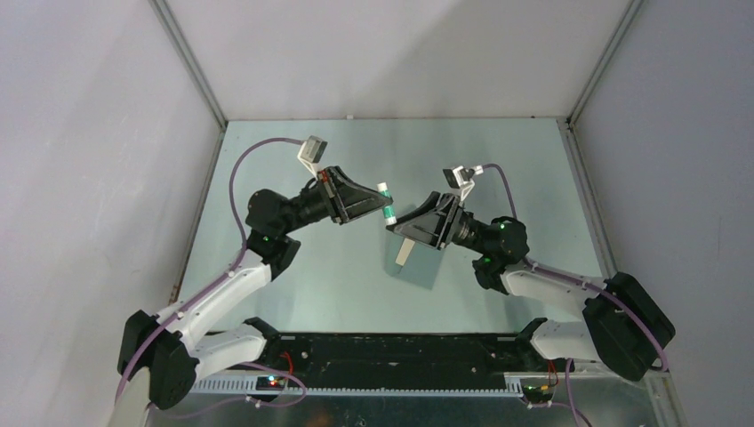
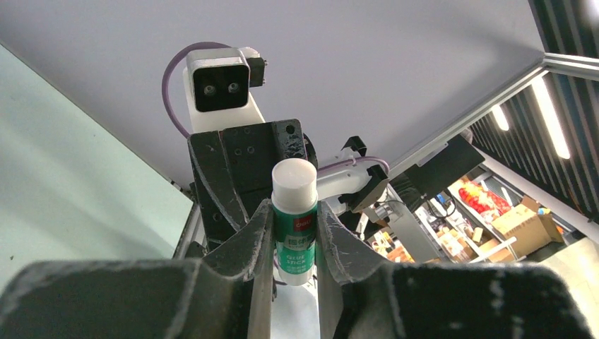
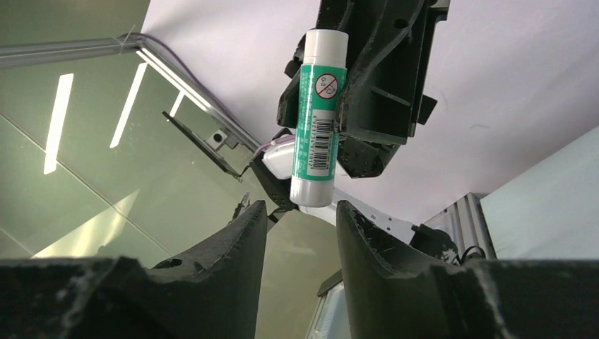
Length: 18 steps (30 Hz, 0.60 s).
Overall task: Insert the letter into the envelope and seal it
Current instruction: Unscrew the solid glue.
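My left gripper (image 2: 294,205) is shut on a white glue stick with a green label (image 2: 294,180), holding it in the air above the table's middle (image 1: 387,203). My right gripper (image 3: 300,208) faces it, open. The stick's white end (image 3: 316,120) hangs just beyond the right fingertips, not between them. On the table under the right gripper (image 1: 400,222) lies the teal-grey envelope (image 1: 420,269). A small tan strip of the letter (image 1: 404,254) shows at its left side; the rest of it is hidden.
The pale green tabletop (image 1: 302,294) is walled by grey panels at the left, back and right. A black rail (image 1: 391,351) runs along the near edge between the two arm bases.
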Tool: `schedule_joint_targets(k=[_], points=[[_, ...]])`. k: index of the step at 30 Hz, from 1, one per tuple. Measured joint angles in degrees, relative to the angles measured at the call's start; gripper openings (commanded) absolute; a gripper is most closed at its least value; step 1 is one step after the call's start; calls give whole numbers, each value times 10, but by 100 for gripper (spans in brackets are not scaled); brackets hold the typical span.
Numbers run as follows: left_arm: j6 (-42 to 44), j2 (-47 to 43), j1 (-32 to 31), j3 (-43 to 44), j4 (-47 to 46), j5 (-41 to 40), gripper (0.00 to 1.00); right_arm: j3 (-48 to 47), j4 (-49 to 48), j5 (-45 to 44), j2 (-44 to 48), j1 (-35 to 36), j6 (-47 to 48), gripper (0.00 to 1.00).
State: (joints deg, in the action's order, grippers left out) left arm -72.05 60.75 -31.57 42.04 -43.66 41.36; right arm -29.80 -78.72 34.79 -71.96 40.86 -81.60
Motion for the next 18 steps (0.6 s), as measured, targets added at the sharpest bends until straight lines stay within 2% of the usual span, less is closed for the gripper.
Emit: schedule_joint_targets(k=[18], points=[[-1,0,0,0,-12,6,0,-43,-16,15,-39,6,-21,40]])
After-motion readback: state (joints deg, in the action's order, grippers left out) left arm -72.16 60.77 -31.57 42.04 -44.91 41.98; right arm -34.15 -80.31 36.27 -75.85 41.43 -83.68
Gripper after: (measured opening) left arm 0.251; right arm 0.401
